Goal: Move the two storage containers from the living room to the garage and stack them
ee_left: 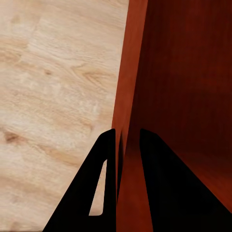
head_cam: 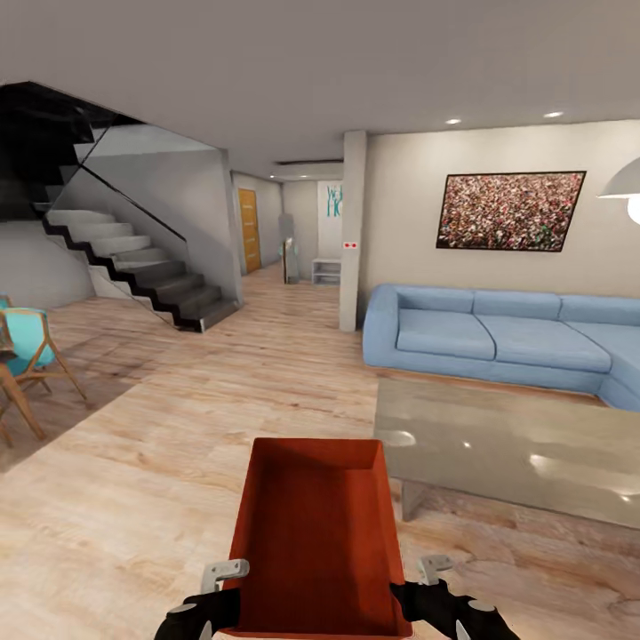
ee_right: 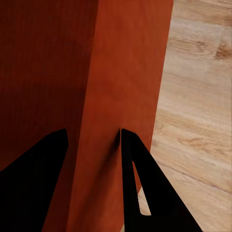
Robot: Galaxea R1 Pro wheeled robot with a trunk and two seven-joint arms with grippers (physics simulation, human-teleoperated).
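One orange-red lidless storage container (head_cam: pixel 316 524) hangs low in front of me over the light wood-plank floor (head_cam: pixel 133 444) of the living room. My left gripper (head_cam: pixel 233 573) is shut on its left wall, with the fingers astride the thin wall (ee_left: pixel 126 145). On the opposite side, my right gripper (head_cam: pixel 425 571) is shut on the right wall (ee_right: pixel 92 140). The container (ee_left: pixel 183 72) looks empty inside. The second container and the garage are out of view.
A glass coffee table (head_cam: pixel 516 444) stands close on the right, with a blue corner sofa (head_cam: pixel 498 338) behind it. A staircase (head_cam: pixel 133 258) rises at the left, near a teal chair (head_cam: pixel 31 342). Past a grey pillar (head_cam: pixel 353 231), a hallway leads to a wooden door (head_cam: pixel 250 229).
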